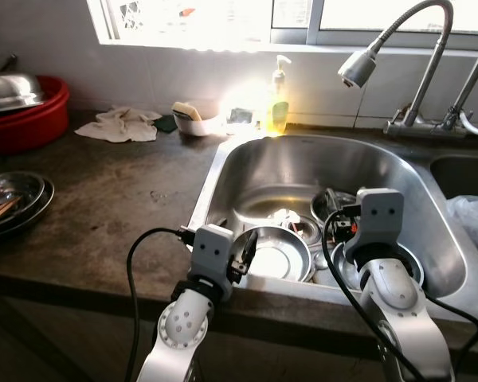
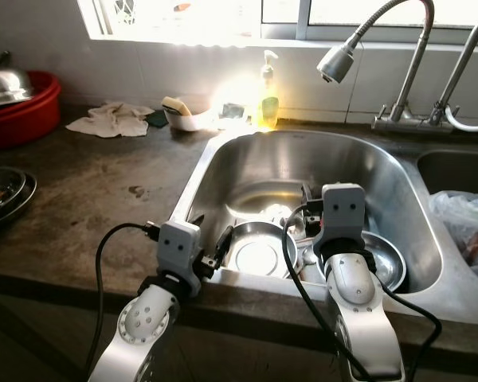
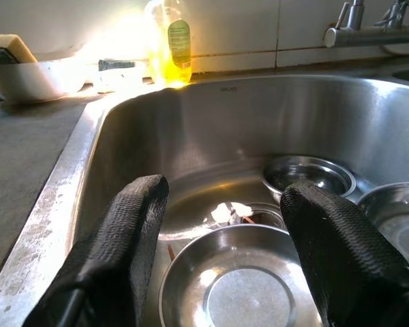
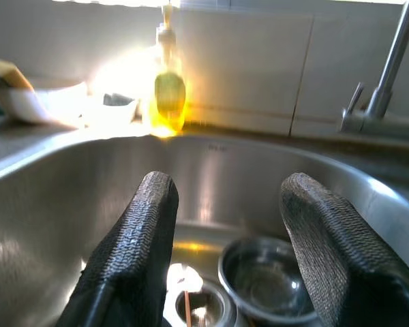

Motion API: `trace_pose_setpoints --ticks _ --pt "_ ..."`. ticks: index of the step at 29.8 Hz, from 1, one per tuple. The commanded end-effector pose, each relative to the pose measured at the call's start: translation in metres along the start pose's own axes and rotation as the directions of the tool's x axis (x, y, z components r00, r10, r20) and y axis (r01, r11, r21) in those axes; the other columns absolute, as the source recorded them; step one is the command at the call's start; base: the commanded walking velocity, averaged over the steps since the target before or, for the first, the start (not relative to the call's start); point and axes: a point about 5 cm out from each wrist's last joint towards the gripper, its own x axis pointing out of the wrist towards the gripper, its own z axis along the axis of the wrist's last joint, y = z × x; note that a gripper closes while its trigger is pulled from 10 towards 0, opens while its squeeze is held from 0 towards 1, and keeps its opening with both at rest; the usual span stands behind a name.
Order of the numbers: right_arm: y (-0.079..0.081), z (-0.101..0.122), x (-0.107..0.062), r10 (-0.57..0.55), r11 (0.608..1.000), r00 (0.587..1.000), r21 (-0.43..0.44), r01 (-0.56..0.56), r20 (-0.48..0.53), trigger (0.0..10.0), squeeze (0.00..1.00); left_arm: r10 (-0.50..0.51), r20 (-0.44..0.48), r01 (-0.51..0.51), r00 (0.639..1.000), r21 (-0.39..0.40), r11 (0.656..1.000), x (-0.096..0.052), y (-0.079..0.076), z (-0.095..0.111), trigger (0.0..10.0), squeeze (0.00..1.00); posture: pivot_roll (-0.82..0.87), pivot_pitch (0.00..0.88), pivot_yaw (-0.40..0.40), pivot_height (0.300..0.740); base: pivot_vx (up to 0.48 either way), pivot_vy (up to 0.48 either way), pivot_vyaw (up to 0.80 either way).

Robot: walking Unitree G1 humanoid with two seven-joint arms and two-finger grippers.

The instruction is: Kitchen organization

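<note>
Over sink (image 1: 223, 171) front edge: L gripper (image 3: 221, 225) spread wide above steel plate (image 3: 235, 289), empty. R gripper (image 4: 225, 225) also wide, empty, above small bowl (image 4: 266, 283) near drain.

steel sink (image 1: 239, 159) holding bowls (image 1: 275, 253), soap bottle (image 1: 278, 102) behind (sunlit), red basin (image 1: 28, 119) on counter (image 1: 103, 207)
</note>
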Motion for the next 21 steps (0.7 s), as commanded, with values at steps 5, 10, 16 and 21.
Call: trace_pose_setpoints --ticks 5,10,16,21 --pt "-0.004 0.002 -0.016 -0.023 1.000 1.000 -0.013 0.024 0.013 10.0 0.00 0.004 0.006 -0.004 1.000 -0.003 1.000 -0.004 0.003 0.002 10.0 0.00 0.11 0.000 -0.010 0.740 0.000 0.000 0.00" --pt "-0.001 0.001 -0.020 -0.011 1.000 1.000 -0.024 0.011 0.015 10.0 0.00 0.000 0.000 0.000 1.000 -0.011 1.000 -0.006 0.003 -0.001 10.0 0.00 0.10 0.000 -0.007 0.740 0.000 0.000 0.00" --pt "0.000 0.003 -0.014 -0.010 0.999 0.999 -0.033 0.011 0.031 10.0 0.00 -0.001 -0.009 0.001 1.000 -0.016 1.000 -0.007 0.002 -0.004 10.0 0.00 0.11 0.000 -0.008 0.740 0.000 0.304 0.66" --pt "-0.001 0.003 -0.012 -0.016 0.999 0.999 -0.032 0.017 0.031 10.0 0.00 -0.006 -0.012 0.006 1.000 -0.009 1.000 -0.008 0.003 -0.005 10.0 0.00 0.11 0.000 -0.008 0.740 0.000 0.206 0.80"
